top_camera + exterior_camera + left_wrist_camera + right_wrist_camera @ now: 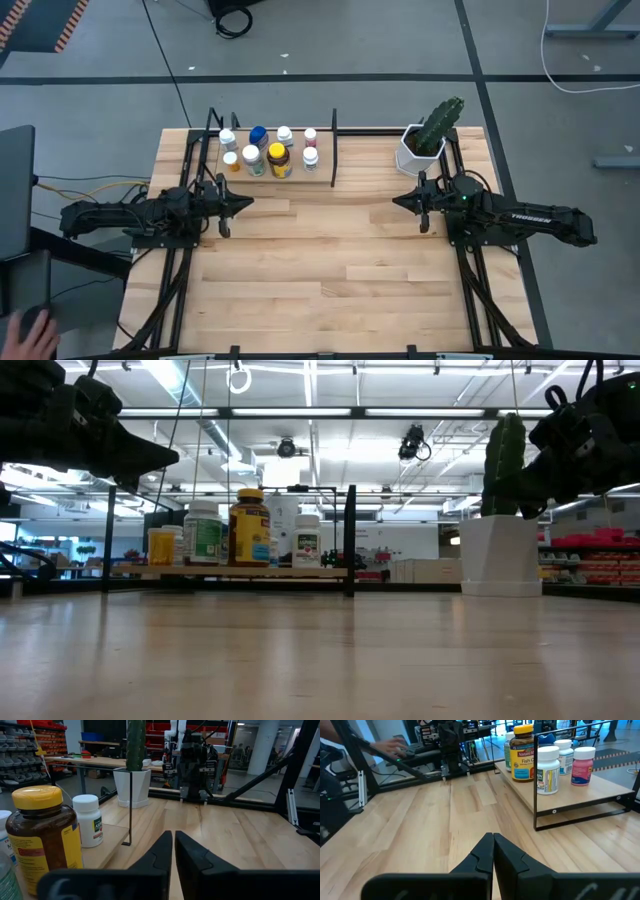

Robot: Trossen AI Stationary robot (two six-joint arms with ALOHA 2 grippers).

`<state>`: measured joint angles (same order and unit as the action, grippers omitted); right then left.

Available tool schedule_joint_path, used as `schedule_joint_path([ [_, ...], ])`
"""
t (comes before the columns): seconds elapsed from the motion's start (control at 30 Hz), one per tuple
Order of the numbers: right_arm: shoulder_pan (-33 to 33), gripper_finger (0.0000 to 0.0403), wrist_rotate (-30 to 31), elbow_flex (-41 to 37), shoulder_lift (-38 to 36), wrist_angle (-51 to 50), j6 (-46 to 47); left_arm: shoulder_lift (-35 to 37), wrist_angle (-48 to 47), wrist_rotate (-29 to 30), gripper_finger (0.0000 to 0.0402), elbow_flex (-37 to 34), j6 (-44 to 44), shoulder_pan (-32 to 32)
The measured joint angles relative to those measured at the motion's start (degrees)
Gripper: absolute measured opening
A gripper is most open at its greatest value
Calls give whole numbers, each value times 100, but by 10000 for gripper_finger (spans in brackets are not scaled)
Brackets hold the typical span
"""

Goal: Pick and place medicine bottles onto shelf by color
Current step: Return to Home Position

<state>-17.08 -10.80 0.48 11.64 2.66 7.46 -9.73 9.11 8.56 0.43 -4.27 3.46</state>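
The shelf (322,176), a light-wood panel between thin black rods, stands at the table's far left-centre. Several medicine bottles stand upright on their bases on it: an amber yellow-lidded one (279,160), a blue one (258,135), a small orange one (232,160), a pink one (582,766) and white-capped ones (547,770). My left gripper (240,203) hovers shut just nearer than the shelf, pointing level toward the table's right. My right gripper (400,203) hovers shut opposite it, pointing toward the table's left. Nothing is between either pair of fingers.
A white pot with a green cactus (425,142) stands at the far right, close to my right arm. Black frame rails (170,290) run along the table's left and right sides. Bare planks (320,260) lie between the grippers. A person's hand (30,330) shows beyond the table's near left corner.
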Motion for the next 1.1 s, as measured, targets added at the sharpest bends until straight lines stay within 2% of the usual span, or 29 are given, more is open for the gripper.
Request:
schedule_joint_path([
  [1.1, 0, 15, 1, 1, 0, 0, 0, 1, 2, 0, 24, 0, -2, -2],
])
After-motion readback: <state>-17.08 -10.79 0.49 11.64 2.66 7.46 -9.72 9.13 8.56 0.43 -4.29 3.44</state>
